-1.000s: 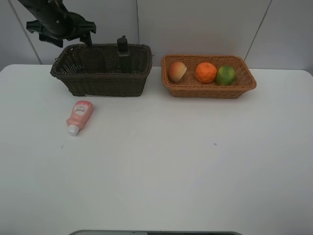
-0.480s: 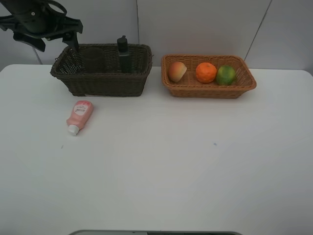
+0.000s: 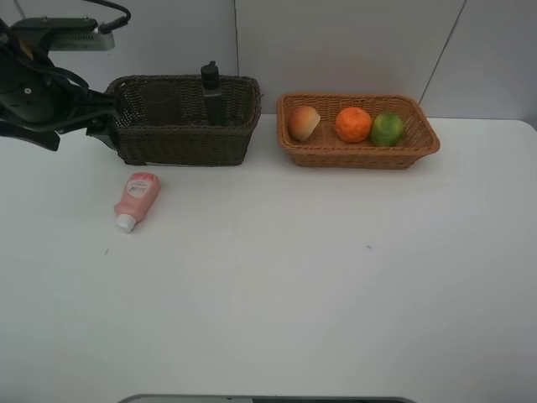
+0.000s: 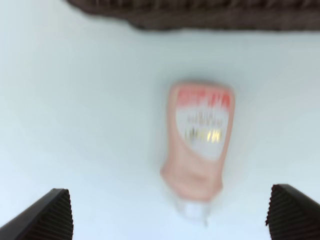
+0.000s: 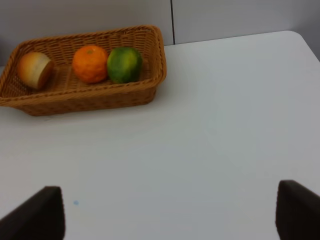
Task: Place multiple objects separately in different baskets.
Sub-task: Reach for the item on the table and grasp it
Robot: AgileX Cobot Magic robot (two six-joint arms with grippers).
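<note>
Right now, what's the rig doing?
Sorting items into two baskets. The three fruits sit in the tan basket; the pump bottle stands in the dark basket. The left gripper, open and empty, hangs over the pink tube lying on the table, likely next. The right gripper is open, idle.

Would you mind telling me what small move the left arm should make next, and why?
Probably lower the left gripper onto the pink tube. Its fingers are spread wide with nothing between them, and the left wrist view looks straight down at the tube. The tube lies alone on the table in front of the dark basket, the only item outside a basket.
</note>
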